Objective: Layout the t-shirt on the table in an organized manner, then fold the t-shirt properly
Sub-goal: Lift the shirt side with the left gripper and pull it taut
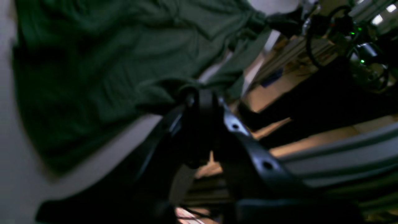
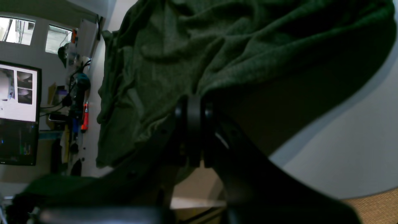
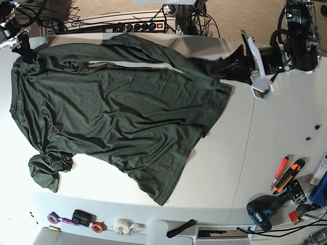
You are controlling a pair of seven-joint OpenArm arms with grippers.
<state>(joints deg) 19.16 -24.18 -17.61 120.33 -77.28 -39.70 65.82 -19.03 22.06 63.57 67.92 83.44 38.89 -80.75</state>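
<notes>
The dark green t-shirt (image 3: 112,112) lies spread and wrinkled over the left and middle of the white table (image 3: 265,143), with one sleeve bunched at the front left. At the far left corner my right gripper (image 3: 24,52) is shut on the shirt's edge. My left gripper (image 3: 227,69) is shut on the bunched fabric at the far right end. In the left wrist view the fingertips (image 1: 202,93) pinch a gathered fold of the t-shirt (image 1: 93,62). The right wrist view shows my right gripper (image 2: 192,102) closed on the cloth (image 2: 217,46), which drapes over it.
A power strip (image 3: 138,25) and cables run behind the table's far edge. Orange cutters (image 3: 286,173) and a drill (image 3: 265,209) lie at the front right. Tape rolls (image 3: 97,227) sit along the front edge. A monitor (image 2: 18,93) stands beyond the table.
</notes>
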